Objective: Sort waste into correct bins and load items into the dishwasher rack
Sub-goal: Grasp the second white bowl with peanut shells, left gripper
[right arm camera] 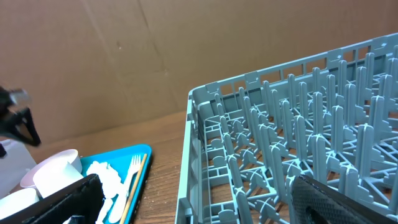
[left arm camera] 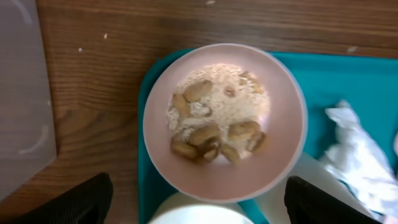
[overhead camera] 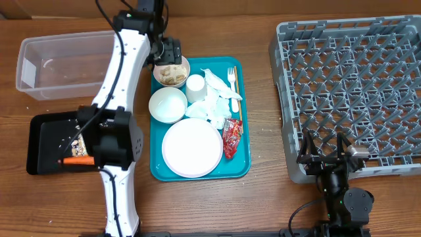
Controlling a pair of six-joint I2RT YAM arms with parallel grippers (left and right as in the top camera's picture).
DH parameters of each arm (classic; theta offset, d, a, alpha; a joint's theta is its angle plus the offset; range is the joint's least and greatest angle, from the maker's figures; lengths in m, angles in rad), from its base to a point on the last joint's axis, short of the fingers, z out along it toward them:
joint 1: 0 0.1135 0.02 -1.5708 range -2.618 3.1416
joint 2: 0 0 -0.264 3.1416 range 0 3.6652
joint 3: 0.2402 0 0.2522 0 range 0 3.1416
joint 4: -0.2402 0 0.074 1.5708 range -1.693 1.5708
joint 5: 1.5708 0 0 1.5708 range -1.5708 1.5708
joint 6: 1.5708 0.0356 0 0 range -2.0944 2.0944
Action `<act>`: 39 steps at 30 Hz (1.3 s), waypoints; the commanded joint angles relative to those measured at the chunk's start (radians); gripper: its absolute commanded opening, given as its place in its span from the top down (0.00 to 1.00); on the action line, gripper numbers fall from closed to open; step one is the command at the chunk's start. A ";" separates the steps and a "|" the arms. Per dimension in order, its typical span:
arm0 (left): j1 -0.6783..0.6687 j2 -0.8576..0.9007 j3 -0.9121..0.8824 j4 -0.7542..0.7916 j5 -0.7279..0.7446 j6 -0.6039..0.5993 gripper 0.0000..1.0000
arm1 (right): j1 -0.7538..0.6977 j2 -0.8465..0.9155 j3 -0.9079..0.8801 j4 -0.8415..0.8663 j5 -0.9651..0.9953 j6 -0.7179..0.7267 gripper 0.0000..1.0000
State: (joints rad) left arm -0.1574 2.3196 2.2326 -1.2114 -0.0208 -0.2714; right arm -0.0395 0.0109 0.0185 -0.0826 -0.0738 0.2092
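Observation:
My left gripper [overhead camera: 170,55] [left arm camera: 199,213] hangs open over the far end of the teal tray, above a pinkish-white bowl [overhead camera: 171,72] [left arm camera: 224,118] of rice and beige food scraps, with nothing in it. On the tray lie an empty white bowl [overhead camera: 168,104], a cup [overhead camera: 196,87], crumpled napkins [overhead camera: 214,105], a fork [overhead camera: 233,82], a wooden stick [overhead camera: 238,99], a red wrapper [overhead camera: 231,137] and a round plate [overhead camera: 192,147]. A carrot [overhead camera: 77,160] lies in the black tray [overhead camera: 39,141]. The clear tub [overhead camera: 66,62] looks bare. My right gripper [overhead camera: 332,153] [right arm camera: 199,205] stands open at the grey rack's [overhead camera: 352,92] [right arm camera: 298,137] near edge.
The teal tray [overhead camera: 245,151] [right arm camera: 134,152] sits mid-table between the bins and the rack. My left arm crosses over the black tray's right side. A brown cardboard wall stands behind the table in the right wrist view.

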 commanded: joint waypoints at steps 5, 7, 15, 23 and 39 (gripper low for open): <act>-0.005 0.039 0.016 0.032 -0.050 -0.040 0.16 | -0.006 -0.008 -0.010 0.004 0.006 0.001 0.00; -0.005 0.046 0.014 0.035 -0.050 -0.048 0.16 | -0.006 -0.008 -0.010 0.004 0.006 0.001 0.00; -0.005 0.131 0.013 0.017 -0.064 -0.085 0.17 | -0.006 -0.008 -0.010 0.004 0.006 0.001 0.00; 0.000 0.146 0.013 0.019 -0.057 -0.110 0.30 | -0.006 -0.008 -0.010 0.004 0.006 0.001 0.00; 0.005 0.140 0.014 0.005 -0.095 -0.110 0.75 | -0.006 -0.008 -0.010 0.004 0.006 0.001 0.00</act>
State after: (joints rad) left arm -0.1574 2.4687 2.2322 -1.2003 -0.0879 -0.3714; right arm -0.0395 0.0109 0.0185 -0.0826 -0.0742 0.2089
